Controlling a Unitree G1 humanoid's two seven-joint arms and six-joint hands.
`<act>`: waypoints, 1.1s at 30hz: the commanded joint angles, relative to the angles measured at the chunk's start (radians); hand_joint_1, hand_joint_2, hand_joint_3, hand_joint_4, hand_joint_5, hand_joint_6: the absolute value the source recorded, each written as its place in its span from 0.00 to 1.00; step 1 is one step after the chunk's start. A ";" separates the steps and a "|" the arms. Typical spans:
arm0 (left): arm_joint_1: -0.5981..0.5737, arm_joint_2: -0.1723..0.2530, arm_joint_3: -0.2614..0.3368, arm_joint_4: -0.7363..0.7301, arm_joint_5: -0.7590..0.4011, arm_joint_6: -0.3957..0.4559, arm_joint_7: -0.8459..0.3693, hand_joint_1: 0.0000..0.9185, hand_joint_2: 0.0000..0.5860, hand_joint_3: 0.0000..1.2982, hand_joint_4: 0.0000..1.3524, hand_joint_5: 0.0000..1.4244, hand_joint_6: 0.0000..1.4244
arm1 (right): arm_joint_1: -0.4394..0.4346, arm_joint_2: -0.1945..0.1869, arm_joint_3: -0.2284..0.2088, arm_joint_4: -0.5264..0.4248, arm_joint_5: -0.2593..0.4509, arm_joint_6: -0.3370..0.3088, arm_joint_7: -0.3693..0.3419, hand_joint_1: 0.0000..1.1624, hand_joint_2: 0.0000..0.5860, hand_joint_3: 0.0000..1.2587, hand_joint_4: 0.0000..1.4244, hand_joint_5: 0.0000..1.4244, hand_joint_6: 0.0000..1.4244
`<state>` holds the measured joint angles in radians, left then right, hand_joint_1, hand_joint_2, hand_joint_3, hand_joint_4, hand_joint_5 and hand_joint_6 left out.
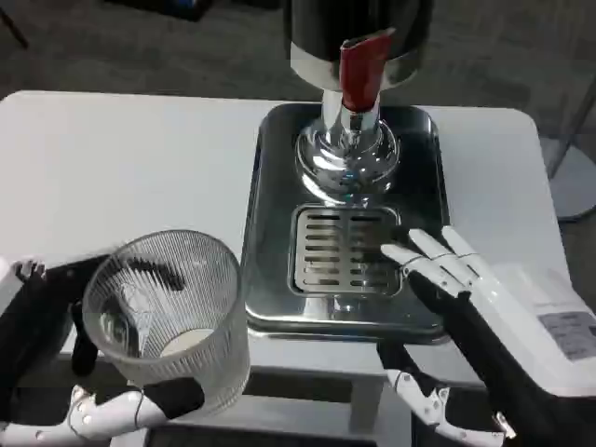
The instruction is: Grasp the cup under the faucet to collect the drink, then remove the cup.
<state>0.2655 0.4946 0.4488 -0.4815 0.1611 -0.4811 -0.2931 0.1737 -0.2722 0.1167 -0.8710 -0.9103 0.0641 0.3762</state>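
A silver tray [424, 307] with a slotted grate [340, 250] sits under the dispenser's red-handled faucet [361, 70], nothing standing on the grate. The left hand [112, 405] grips the ribbed clear cup [168, 317] near the table's [112, 158] front edge, left of the tray. The right hand [447, 279] rests empty, fingers spread, over the tray's front right corner.

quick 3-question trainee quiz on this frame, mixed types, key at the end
1. True or false: the ribbed glass cup stands on the drip grate.
2. Which hand holds the cup? A) left B) right
3. Fill in: the dispenser's tap lever is coloured ___.

Key:
1. False. The cup is left of the steel tray, held by the left hand.
2. A. The right hand is open, fingers over the grate's right edge.
3. Red.
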 commanded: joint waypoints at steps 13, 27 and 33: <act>-0.010 0.010 -0.005 0.005 -0.027 0.004 -0.004 0.79 0.18 0.70 0.71 0.79 1.00 | -0.006 0.023 -0.012 0.004 0.007 0.001 -0.001 0.56 0.85 0.15 0.05 0.01 0.16; -0.049 0.004 -0.030 0.041 -0.014 0.006 0.008 0.79 0.17 0.70 0.71 0.79 1.00 | -0.015 0.076 -0.048 0.003 0.050 0.031 -0.026 0.56 0.85 0.18 0.10 0.08 0.19; -0.100 -0.005 -0.062 0.076 0.019 0.013 0.026 0.79 0.18 0.70 0.71 0.79 1.00 | -0.013 0.111 -0.086 0.019 0.169 0.024 -0.078 0.55 0.87 0.28 0.27 0.28 0.34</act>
<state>0.1980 0.4966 0.4083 -0.4235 0.1667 -0.4730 -0.2938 0.1520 -0.1852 0.0532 -0.8644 -0.8121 0.0957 0.3457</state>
